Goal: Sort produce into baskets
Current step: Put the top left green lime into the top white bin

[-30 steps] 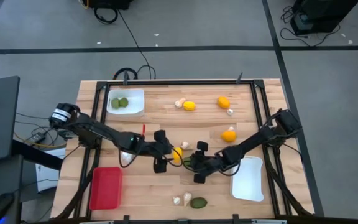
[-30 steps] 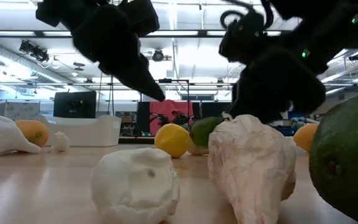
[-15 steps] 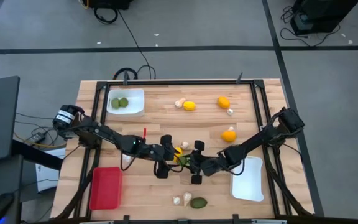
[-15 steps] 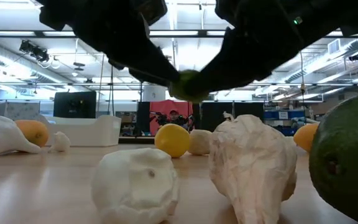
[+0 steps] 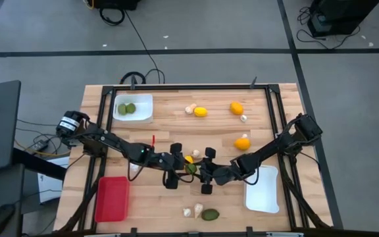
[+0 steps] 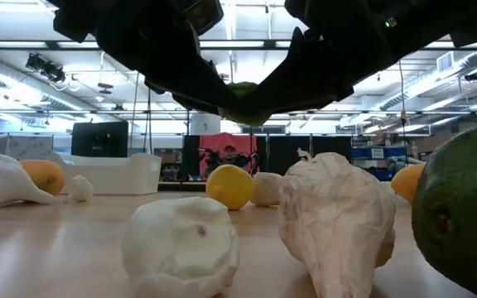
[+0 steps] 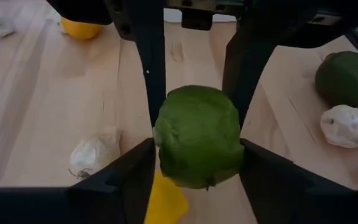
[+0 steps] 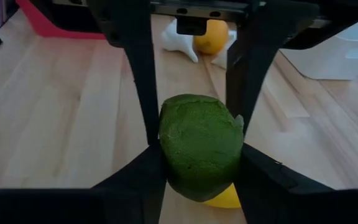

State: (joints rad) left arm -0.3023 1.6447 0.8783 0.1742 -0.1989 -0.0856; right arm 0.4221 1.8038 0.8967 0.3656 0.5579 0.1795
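Observation:
A dark green oval fruit (image 5: 191, 168) hangs above the table's middle, between my two grippers. My left gripper (image 5: 184, 167) comes at it from the table's left and my right gripper (image 5: 198, 170) from the table's right; both are shut on it. In the low view the fruit (image 6: 243, 91) shows high above the tabletop. A yellow fruit (image 5: 188, 158) and a garlic piece (image 5: 196, 153) lie on the table just below and beyond it. My left gripper pinches the green fruit's two sides (image 7: 163, 149) between its two fingers (image 7: 135, 168), about level, from the table's left. The fruit is lifted clear of the table. My right gripper pinches the same fruit's two sides (image 8: 169, 155) between its two fingers (image 8: 260, 168), about level, from the table's right, facing the left gripper's fingers. The fruit hangs clear above the yellow fruit (image 8: 222, 198).
A white tray (image 5: 147, 99) at the far left holds two green fruits. A red tray (image 5: 112, 199) sits near left, a white tray (image 5: 263, 189) near right. Yellow fruits (image 5: 201, 112), (image 5: 236, 108), (image 5: 242, 142) and garlic (image 5: 190, 108) lie farther back; garlic (image 5: 188, 212) and a green fruit (image 5: 210, 214) lie near.
My right gripper has lifted the green fruit off the table beside the yellow fruit and carried it up and toward the table's left. My left gripper has come toward the table's right, and its fingers now stand on the fruit's sides.

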